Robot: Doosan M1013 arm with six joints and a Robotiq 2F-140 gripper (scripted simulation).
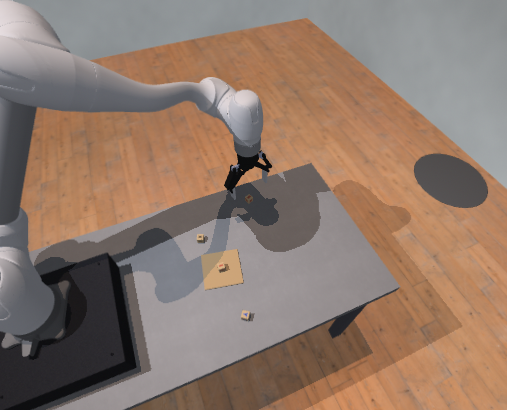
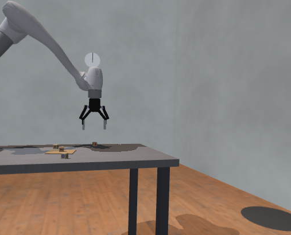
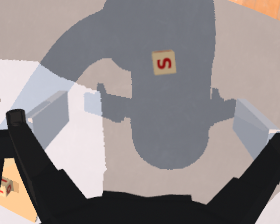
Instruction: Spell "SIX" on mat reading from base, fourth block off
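Observation:
My gripper (image 1: 248, 185) (image 2: 94, 127) (image 3: 151, 109) is open and empty, high above the table. Below it, the S block (image 1: 249, 199) (image 2: 94, 144) (image 3: 164, 62) lies flat off the mat, its red S face up and turned sideways in the wrist view. The I block (image 1: 222, 267) (image 2: 61, 149) (image 3: 7, 186), with a red letter up, lies near the middle of the flat tan mat (image 1: 231, 281) (image 2: 70, 151) (image 3: 21, 207). The X block (image 1: 200, 238) (image 2: 55, 146) lies off the mat; its dark letter is too small to read now. A block with a blue letter (image 1: 245, 315) (image 2: 64, 156) lies off the mat's opposite side.
The grey table (image 1: 325, 280) (image 2: 117, 159) carries the mat and blocks. The S block lies near one long table edge, within the arm's shadow. The black base plate (image 1: 100, 320) stands at the table's robot end.

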